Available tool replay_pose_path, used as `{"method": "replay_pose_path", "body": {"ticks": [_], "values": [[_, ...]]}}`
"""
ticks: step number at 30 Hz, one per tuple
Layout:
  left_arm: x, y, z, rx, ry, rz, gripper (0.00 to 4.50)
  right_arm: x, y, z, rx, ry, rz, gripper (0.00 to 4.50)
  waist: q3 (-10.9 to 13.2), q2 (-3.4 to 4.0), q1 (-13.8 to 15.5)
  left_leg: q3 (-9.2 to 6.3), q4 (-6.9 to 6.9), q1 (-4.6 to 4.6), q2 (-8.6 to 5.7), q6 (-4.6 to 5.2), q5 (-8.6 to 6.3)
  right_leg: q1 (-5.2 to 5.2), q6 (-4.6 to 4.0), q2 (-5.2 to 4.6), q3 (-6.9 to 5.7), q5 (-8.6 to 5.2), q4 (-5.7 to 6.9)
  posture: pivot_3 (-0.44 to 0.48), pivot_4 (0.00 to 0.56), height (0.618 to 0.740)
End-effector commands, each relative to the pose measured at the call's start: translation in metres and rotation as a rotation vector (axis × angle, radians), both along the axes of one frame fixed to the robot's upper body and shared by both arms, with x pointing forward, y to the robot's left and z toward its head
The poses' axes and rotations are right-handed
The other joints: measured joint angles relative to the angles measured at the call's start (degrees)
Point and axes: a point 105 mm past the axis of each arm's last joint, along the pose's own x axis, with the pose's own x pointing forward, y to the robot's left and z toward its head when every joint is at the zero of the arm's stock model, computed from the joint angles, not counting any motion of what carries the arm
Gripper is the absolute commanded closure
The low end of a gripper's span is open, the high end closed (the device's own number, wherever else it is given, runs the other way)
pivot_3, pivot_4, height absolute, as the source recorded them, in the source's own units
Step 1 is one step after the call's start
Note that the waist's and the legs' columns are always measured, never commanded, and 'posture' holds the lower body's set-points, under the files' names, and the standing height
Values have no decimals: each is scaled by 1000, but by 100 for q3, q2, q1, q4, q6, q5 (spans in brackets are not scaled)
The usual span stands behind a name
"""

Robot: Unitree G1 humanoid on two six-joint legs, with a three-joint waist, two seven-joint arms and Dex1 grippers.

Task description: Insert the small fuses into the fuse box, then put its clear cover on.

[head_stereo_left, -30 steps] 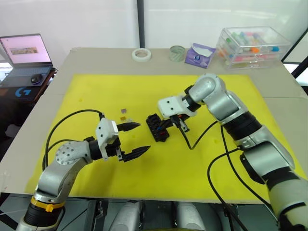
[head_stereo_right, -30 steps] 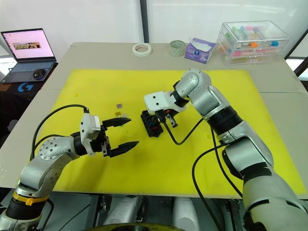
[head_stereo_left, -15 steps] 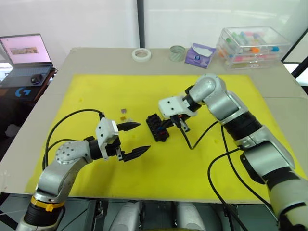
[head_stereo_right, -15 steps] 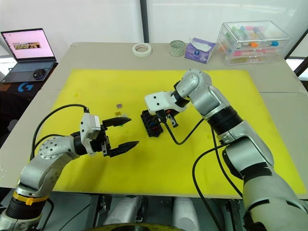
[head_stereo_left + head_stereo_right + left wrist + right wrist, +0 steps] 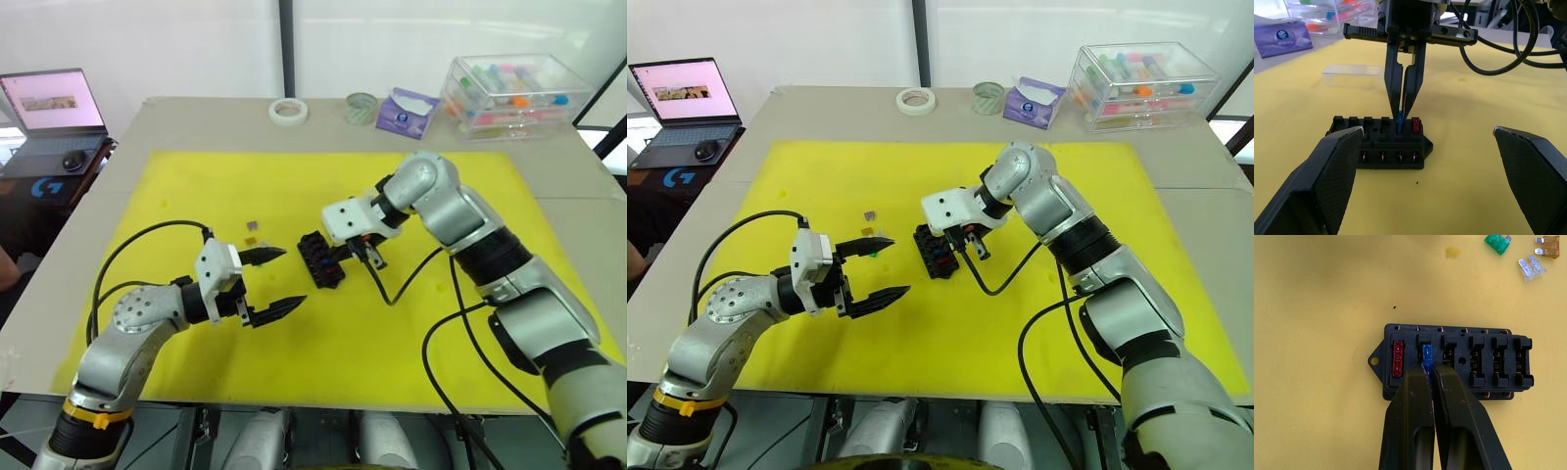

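The black fuse box (image 5: 321, 259) lies mid-mat on the yellow mat. A red fuse (image 5: 1398, 358) sits in its end slot. My right gripper (image 5: 1427, 369) points down over the box, shut on a blue fuse (image 5: 1426, 354) that stands in the slot next to the red one. My left gripper (image 5: 292, 278) hovers open just left of the box, nothing between its fingers (image 5: 1327, 181). A green fuse (image 5: 1497, 242), an amber one (image 5: 1547, 240) and a clear one (image 5: 1531, 267) lie loose on the mat to the box's left. The clear cover (image 5: 1354, 71) rests on the mat beyond the box.
A yellow mat (image 5: 392, 323) covers the table. Along the far edge sit a tape roll (image 5: 288, 111), a green roll (image 5: 361, 106), a purple tissue pack (image 5: 406, 111) and a large clear box of tubes (image 5: 513, 93). A laptop (image 5: 56, 103) stands far left. Black cables trail from both wrists.
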Motion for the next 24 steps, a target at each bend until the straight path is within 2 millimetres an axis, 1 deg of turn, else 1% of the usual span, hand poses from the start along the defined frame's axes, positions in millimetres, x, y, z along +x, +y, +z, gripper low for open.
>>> {"method": "replay_pose_path", "body": {"ticks": [1,9,19,24], "values": [[-1,-3,6,-6,-35,-9,13,-3,7,1,4,-15,30,4500,0,0,-1,0,0,0,0,0,0,0,0,0,0,0,0,0,150,740],[-1,-3,5,-6,-35,-6,13,-2,11,-2,-3,-14,30,4500,0,0,-10,0,0,0,0,0,0,-1,0,1,0,0,0,0,150,740],[0,-3,5,-7,-36,0,13,-3,7,-11,-40,4,35,4500,0,0,-9,0,0,0,0,0,0,-1,0,1,0,0,2,0,150,740],[0,-3,5,-6,-35,1,13,-3,7,-12,-44,6,35,4500,-1,0,-9,0,0,0,0,0,0,0,0,1,0,0,2,0,150,740]]}}
